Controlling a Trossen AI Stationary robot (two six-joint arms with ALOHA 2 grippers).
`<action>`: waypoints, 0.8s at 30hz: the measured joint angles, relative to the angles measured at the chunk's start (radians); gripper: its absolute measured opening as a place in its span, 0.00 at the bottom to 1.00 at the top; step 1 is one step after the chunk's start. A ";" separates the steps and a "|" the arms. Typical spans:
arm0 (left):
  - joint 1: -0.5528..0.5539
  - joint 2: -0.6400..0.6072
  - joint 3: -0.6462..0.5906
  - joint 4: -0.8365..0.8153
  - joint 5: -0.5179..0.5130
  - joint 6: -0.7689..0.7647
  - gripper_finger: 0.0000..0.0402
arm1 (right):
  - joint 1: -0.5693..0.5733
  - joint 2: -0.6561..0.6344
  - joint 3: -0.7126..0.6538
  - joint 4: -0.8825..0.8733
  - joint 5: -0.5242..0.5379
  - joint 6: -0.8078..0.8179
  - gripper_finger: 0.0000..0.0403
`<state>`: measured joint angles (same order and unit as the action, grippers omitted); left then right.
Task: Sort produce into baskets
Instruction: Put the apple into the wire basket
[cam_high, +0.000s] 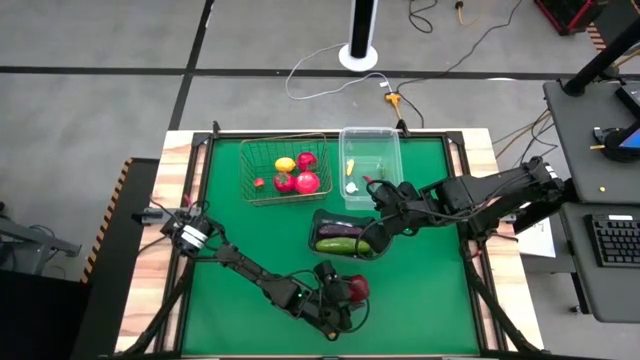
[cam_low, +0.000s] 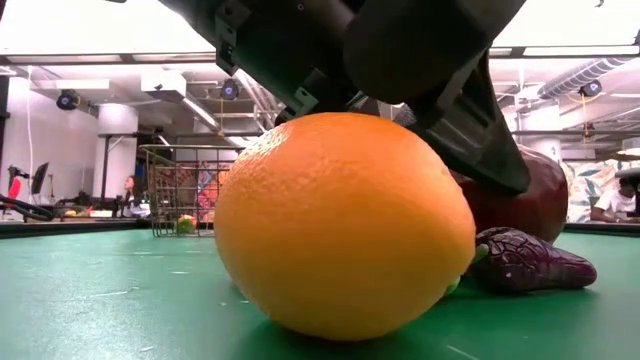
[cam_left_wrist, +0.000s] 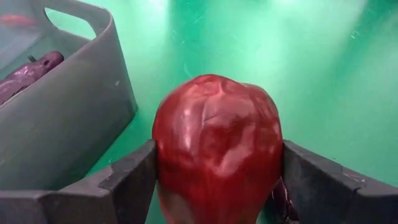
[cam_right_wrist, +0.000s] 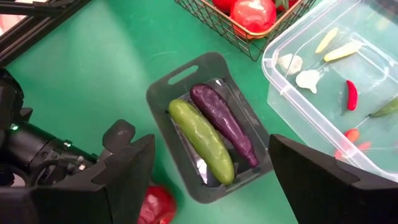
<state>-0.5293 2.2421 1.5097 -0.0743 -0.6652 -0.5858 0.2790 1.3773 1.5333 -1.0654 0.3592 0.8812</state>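
Note:
My left gripper (cam_high: 350, 292) is near the table's front edge, its fingers on either side of a dark-red round fruit (cam_left_wrist: 217, 143). An orange (cam_low: 345, 225) sits on the green table just in front of that fruit, and a small purple eggplant (cam_low: 530, 262) lies beside it. My right gripper (cam_right_wrist: 211, 158) hangs open above the dark tray (cam_high: 322, 222), which holds a cucumber (cam_right_wrist: 202, 140) and an eggplant (cam_right_wrist: 224, 121). The wire basket (cam_high: 250, 185) holds a lemon and red fruits. The clear tub (cam_high: 390, 140) holds garlic and chilies. My left gripper has the dark-red fruit between its two fingers, one pad on each flank (cam_left_wrist: 166, 162) at the fruit's widest part. The fingers slant down from the table's left side. The fruit stays low by the table; the small eggplant hides its underside in the low view.
The tray's wall (cam_left_wrist: 74, 124) stands close beside the left gripper. The wire basket and clear tub stand side by side at the far edge. Bare green mat lies at the left and the near right.

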 joint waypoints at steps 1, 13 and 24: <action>0.000 0.000 0.000 -0.001 0.000 0.001 0.71 | 0.000 0.000 0.000 0.000 0.000 -0.001 0.76; 0.000 -0.089 0.011 -0.042 0.046 0.135 0.70 | 0.000 -0.001 0.000 -0.003 0.000 -0.002 0.76; 0.006 -0.285 0.012 -0.238 -0.003 0.196 0.70 | 0.000 -0.002 0.000 -0.002 0.000 0.000 0.76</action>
<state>-0.5232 1.9572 1.5215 -0.3126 -0.6677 -0.3900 0.2790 1.3750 1.5333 -1.0676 0.3592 0.8814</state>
